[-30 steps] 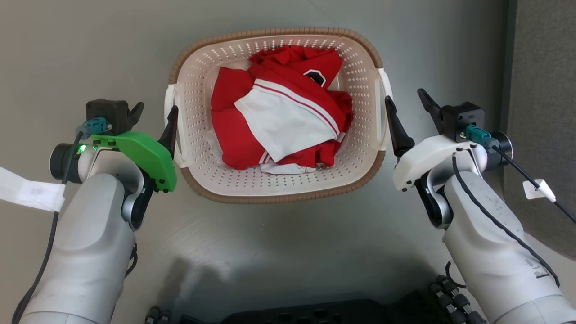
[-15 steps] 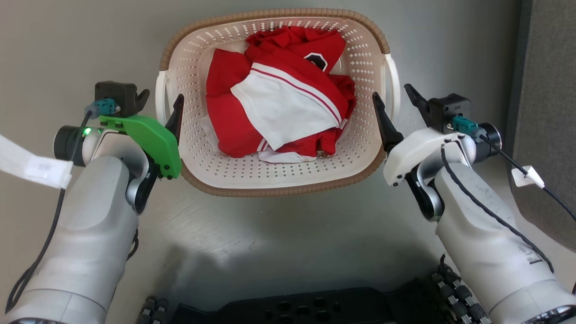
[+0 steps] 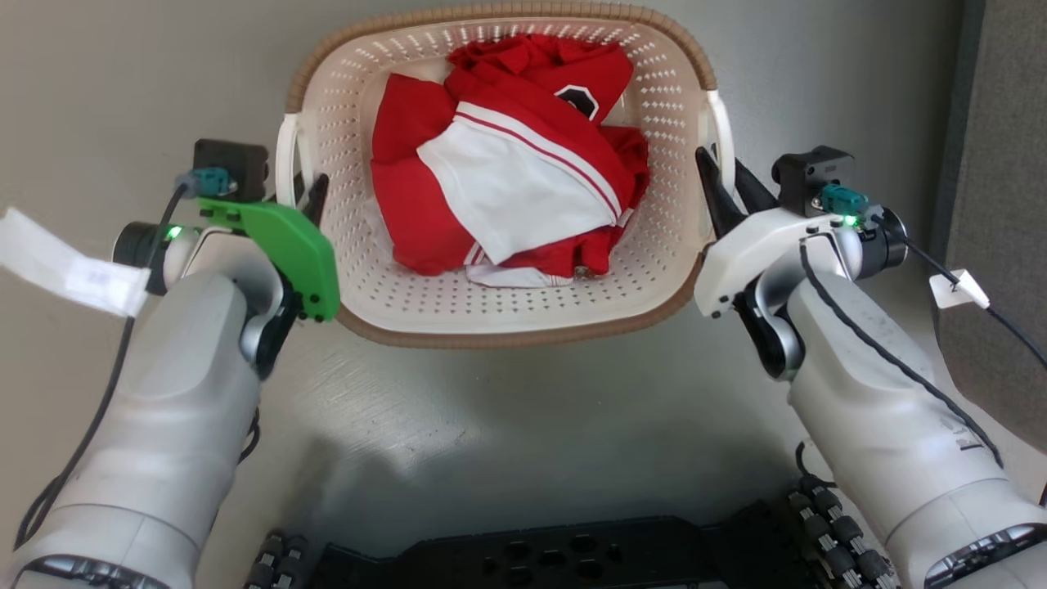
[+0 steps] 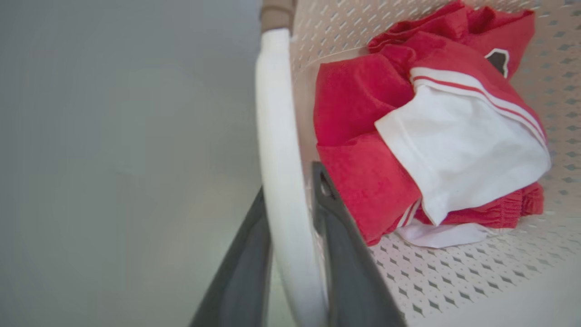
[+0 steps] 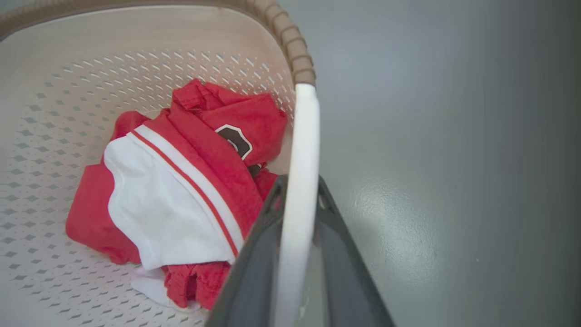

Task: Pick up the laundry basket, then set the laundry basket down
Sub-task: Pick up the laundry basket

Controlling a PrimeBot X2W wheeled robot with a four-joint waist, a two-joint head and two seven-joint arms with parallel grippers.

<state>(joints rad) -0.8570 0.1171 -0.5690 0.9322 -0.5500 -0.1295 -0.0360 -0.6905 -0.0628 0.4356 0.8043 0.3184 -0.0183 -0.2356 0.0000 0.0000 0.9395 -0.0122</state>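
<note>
A: So, how do the arms sit?
B: Both pale forearms reach forward and angle slightly inward. The left gripper has its fingers clamped on the left handle, one outside it and one against the basket wall. The right gripper grips the right handle the same way, fingers pressed to either side.
A: And the laundry basket?
B: Straight ahead, between the two grippers, with red-and-white clothing heaped inside. Whether it touches the floor I cannot tell.
A: Any writing?
B: A dark patch outlined in white on the clothing, too small to read. A white tag on the left arm's cable carries blurred print.
A: Room around it?
B: Grey floor spreads open to the left and toward the robot. A darker panel runs along the right, near that arm.
</note>
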